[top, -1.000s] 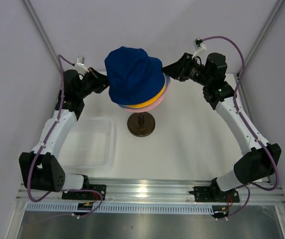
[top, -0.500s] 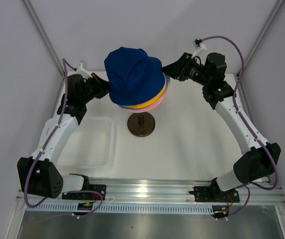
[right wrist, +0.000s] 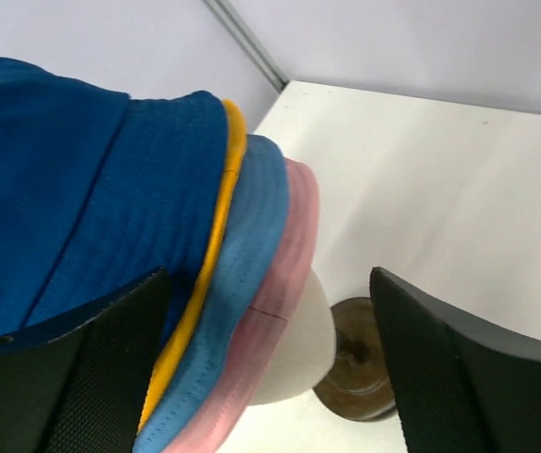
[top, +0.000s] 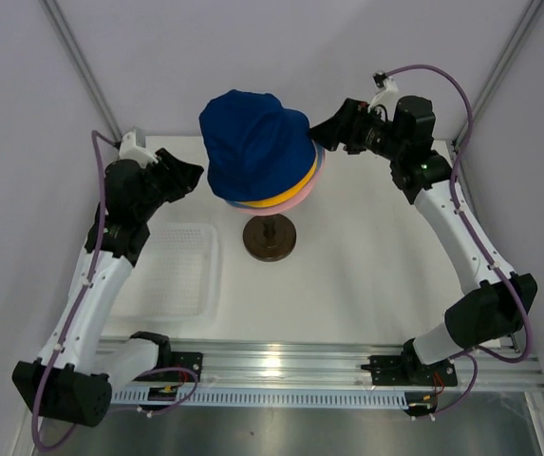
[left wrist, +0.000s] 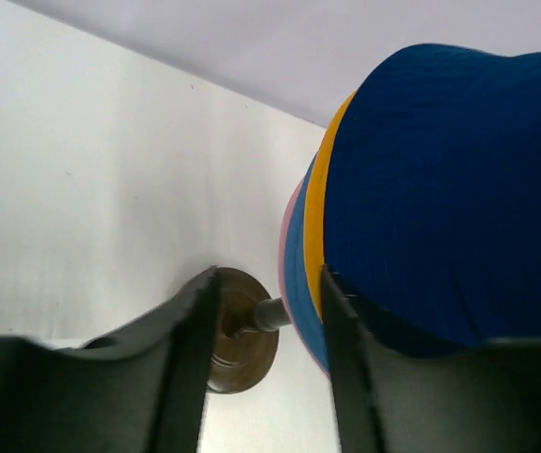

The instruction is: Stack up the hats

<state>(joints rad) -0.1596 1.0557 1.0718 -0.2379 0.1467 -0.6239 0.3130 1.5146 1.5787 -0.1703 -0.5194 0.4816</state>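
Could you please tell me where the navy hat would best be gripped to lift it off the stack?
Pinch its floppy brim at the lower edge, coming in level from the right. The navy hat sits outermost, with its brim hanging free over the yellow hat. Its crown looks too broad and soft for the fingers.

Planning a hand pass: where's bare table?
Bare: table between the brown base and the right arm, plus the strip between base and front rail. Crowded: left gripper and right gripper flank the hat stack; the clear tray takes the left.
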